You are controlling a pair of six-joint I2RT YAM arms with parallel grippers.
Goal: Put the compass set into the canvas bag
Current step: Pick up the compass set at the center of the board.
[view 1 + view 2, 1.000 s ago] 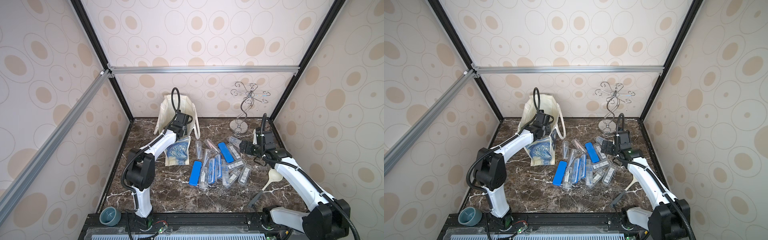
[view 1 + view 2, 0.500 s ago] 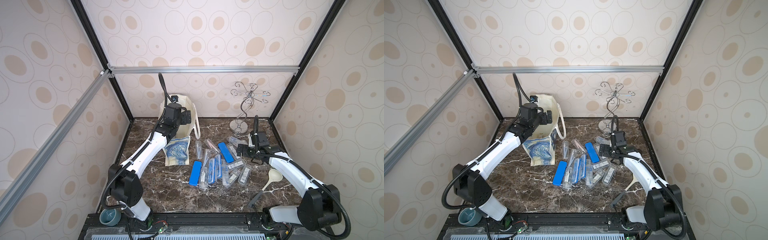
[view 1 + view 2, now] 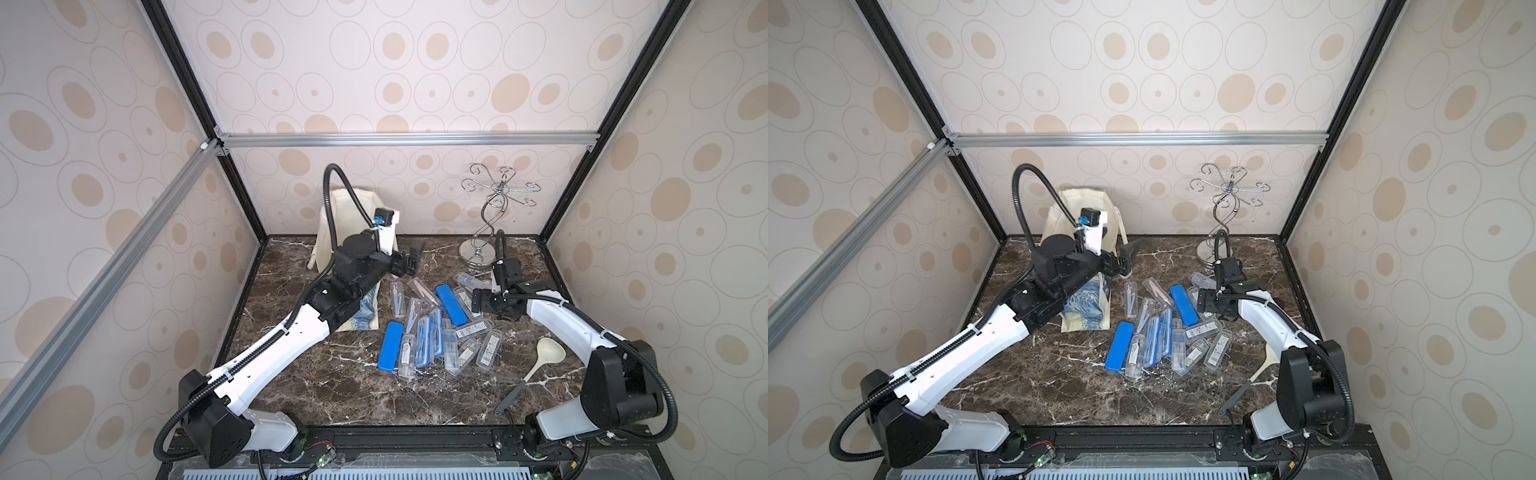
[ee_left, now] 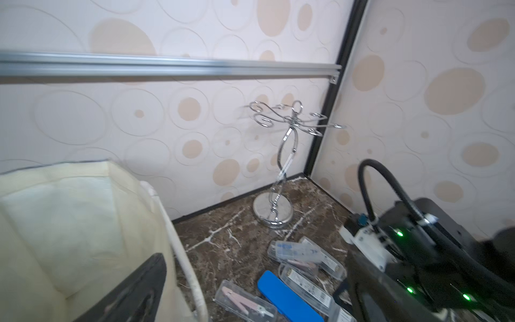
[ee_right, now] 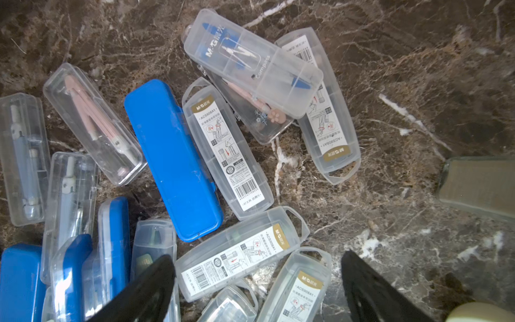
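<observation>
I am at the pick. Every compass set I can see is still loose. The cases [image 3: 436, 328] lie flat in a pile on the worktop [image 3: 332, 386], just beside the bag [image 3: 353, 203] on the right arm's side of it.

The right pincer [image 5: 259, 287] hangs over the end of the pile farthest from the bag, spread wide and holding nothing. Below the gap between its fingers [image 5: 145, 290] lies a clear labelled case [image 5: 237, 256], which I take as the likely pick. In a top view this labelled case [image 3: 471, 329] has one end roughly toward the foot of the bag. Its hang-tab end seems to point away from the bag. That long axis runs nearly along the line from finger to finger, so closing now would meet the case lengthwise.

I judge the next move needs a wrist turn so the fingers straddle the narrow width. Then comes a careful descent, since neighbouring cases touch it.

The left pincer [image 3: 409, 259] is swinging quickly away past the bag's rim, wide open and empty. The bag's mouth gapes upward, ready to receive.
</observation>
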